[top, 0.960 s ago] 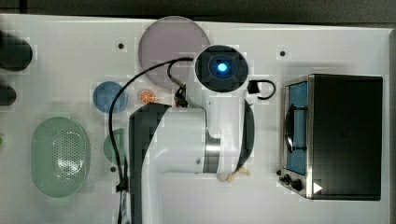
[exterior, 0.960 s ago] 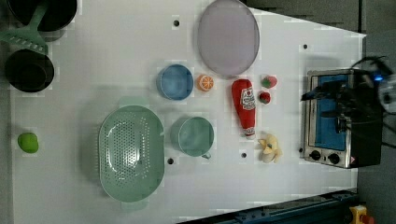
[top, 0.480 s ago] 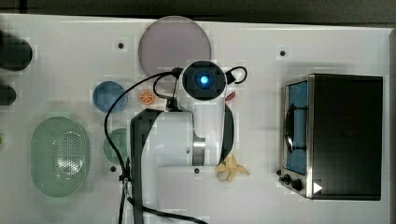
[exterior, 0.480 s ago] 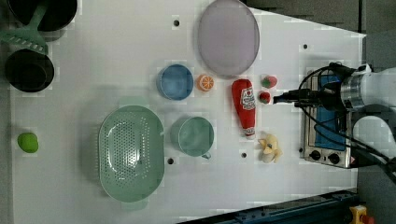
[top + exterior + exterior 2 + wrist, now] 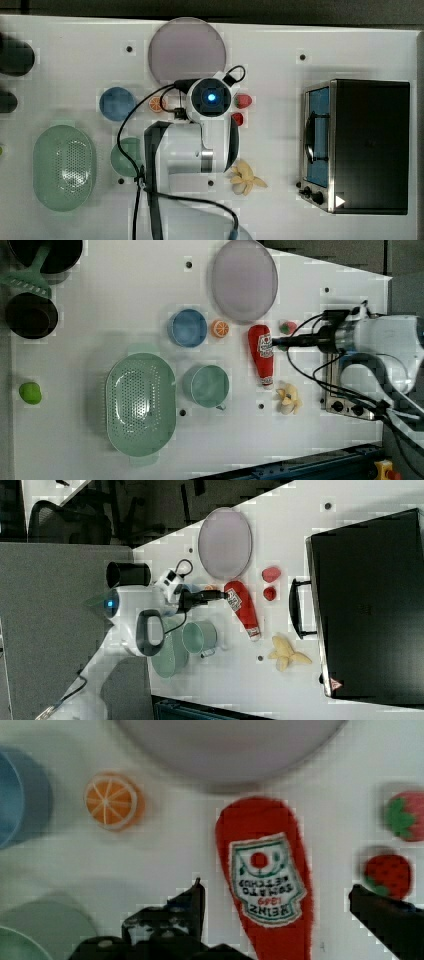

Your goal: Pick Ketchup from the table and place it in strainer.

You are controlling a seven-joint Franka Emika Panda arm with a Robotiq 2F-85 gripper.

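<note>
The white counter (image 5: 100,300) holds the big green strainer (image 5: 140,403). The red Ketchup (image 5: 262,354) bottle lies flat on the counter, well apart from the strainer, beside two strawberries (image 5: 388,873). The pincer (image 5: 277,902) hangs over it, spread wide, gripping nothing.

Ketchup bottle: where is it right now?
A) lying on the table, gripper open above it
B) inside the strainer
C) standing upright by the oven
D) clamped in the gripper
A: the ketchup bottle lies flat on the table with the open gripper straddling it.
</note>
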